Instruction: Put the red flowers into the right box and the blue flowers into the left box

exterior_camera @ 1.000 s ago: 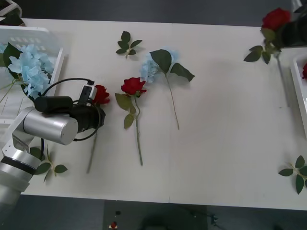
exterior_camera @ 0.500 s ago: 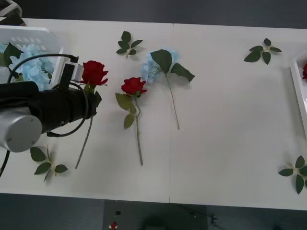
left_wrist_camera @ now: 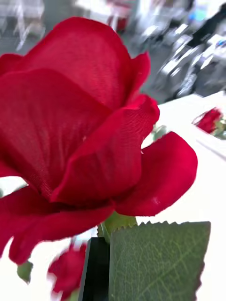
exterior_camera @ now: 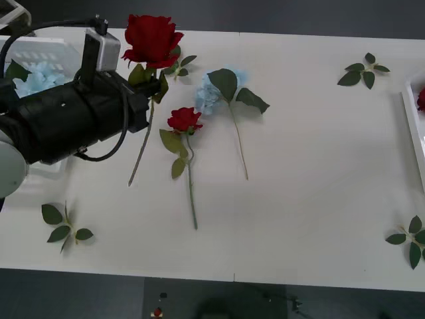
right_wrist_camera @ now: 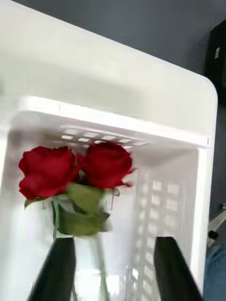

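1 red rose (exterior_camera: pixel 153 38) is clamped in the left hand (exterior_camera: pixel 147 85), bloom just above its fingers.

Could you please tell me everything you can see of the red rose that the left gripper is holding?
The held red rose is an artificial, fabric-looking deep-red bloom, fully open, on a thin green stem with serrated green leaves under the head. The left gripper, shut on the stem just below the bloom, holds it above the table, bloom up. The stem hangs down at a slant, its tip over the white tabletop beside another rose lying flat.
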Available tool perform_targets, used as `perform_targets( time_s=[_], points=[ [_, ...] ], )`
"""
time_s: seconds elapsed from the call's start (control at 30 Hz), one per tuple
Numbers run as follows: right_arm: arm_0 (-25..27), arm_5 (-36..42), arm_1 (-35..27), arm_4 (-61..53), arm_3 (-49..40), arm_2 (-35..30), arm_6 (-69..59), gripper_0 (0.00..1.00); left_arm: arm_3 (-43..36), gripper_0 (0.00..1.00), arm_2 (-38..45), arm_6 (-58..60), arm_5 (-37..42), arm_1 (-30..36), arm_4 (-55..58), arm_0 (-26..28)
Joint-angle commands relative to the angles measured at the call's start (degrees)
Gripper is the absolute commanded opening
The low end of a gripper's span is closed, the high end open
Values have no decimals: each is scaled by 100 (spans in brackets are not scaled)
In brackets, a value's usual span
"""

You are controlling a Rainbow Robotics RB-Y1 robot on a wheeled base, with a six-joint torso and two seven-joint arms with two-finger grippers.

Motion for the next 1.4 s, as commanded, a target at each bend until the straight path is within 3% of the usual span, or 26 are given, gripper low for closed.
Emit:
perform_targets(
  time_s=[0.03,0.23,0.4,0.67,0.9,1.17,1.4],
  points=[
    [-192,10,-126,-284,-36,-13,-118,100,-90,0,73,-1863,-311,95,1179,124],
    [-192,529,-513,-1277,-1197,-188,58,100,113,0,90,-3819,-21,42,3025,239],
    [-148,1109,-689,-3158,-1838,-241,251,100,666,0,152,-3819,929,-221,3833,168],
    [-140,2691,-311,-5469,-1434,-250,2308,100,2661,0,-121,-3819,2326,-591,5134,-552],
    [221,3728,164,-5461,-1267,-1094,4413,100,3382,0,-209,-3819,2089,-1074,5688,-1062],
    [1319,4203,805,-5461,-1601,-2509,4413,100,3417,0,-253,-3819,1280,-1557,6215,-1458],
    [2453,3834,805,-5461,-3042,-3309,4413,100,3365,0,-859,-3819,199,-1672,6769,-1677]
  ],
)
